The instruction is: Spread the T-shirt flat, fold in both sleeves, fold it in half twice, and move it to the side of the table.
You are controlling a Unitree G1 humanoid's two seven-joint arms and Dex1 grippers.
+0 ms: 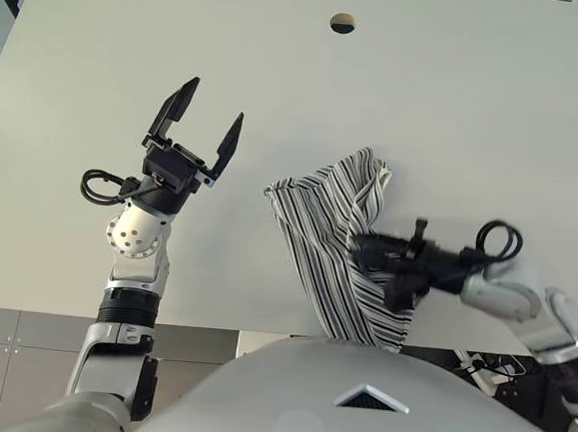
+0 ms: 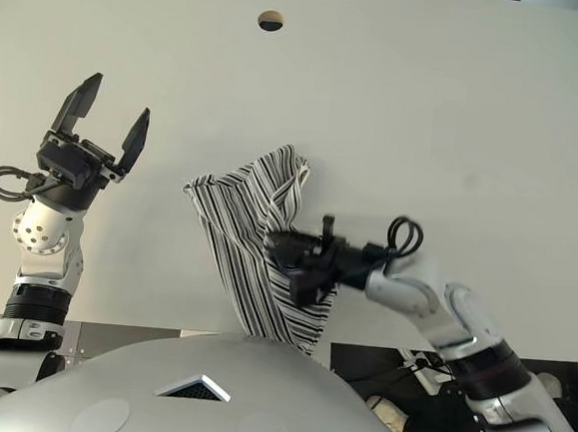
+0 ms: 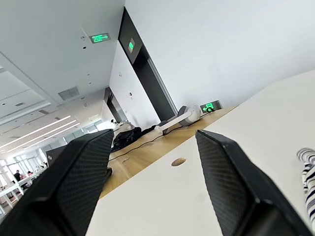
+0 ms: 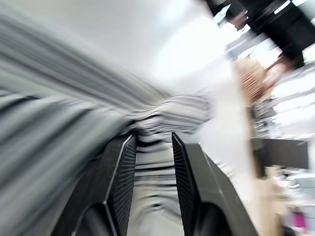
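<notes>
The black-and-white striped T-shirt (image 1: 319,218) lies bunched and folded near the white table's front edge, its lower end hanging over that edge. My right gripper (image 1: 368,250) comes in from the right, low over the shirt's right side. In the right wrist view its fingers (image 4: 118,172) stand close together with a gap between them and striped cloth beyond. My left gripper (image 1: 215,102) is held up over the table to the left of the shirt, open and holding nothing. A corner of the shirt (image 3: 307,169) shows beyond its fingers (image 3: 74,182) in the left wrist view.
The white table (image 1: 478,101) has a round cable hole (image 1: 342,23) at the back centre. Its front edge (image 1: 210,327) runs just below the left arm, with grey floor beyond.
</notes>
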